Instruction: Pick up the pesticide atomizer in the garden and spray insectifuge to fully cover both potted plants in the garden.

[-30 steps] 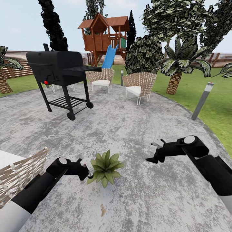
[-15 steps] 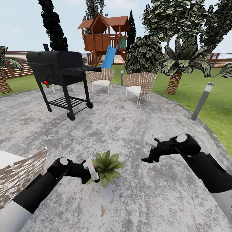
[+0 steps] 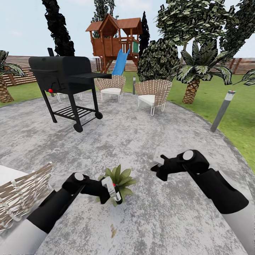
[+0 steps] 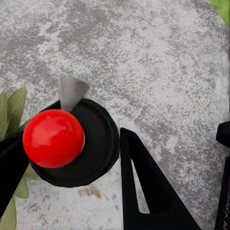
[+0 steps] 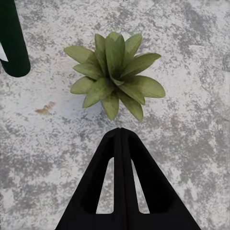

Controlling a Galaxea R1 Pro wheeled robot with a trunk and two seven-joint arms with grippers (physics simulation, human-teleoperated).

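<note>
Green bottle (image 3: 115, 193) clamped in left tool (image 3: 110, 191), over potted plant (image 3: 119, 179). Right tool (image 5: 120, 132) clenched, empty, above grey paving (image 3: 141, 141).

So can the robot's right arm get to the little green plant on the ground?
Probably yes. The right gripper hangs above the grey paving close beside the potted plant, its shut fingers point at it, and nothing lies between them.

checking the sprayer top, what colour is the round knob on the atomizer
Red, on a black cap; the knob of the atomizer shows best in the left wrist view.
</note>
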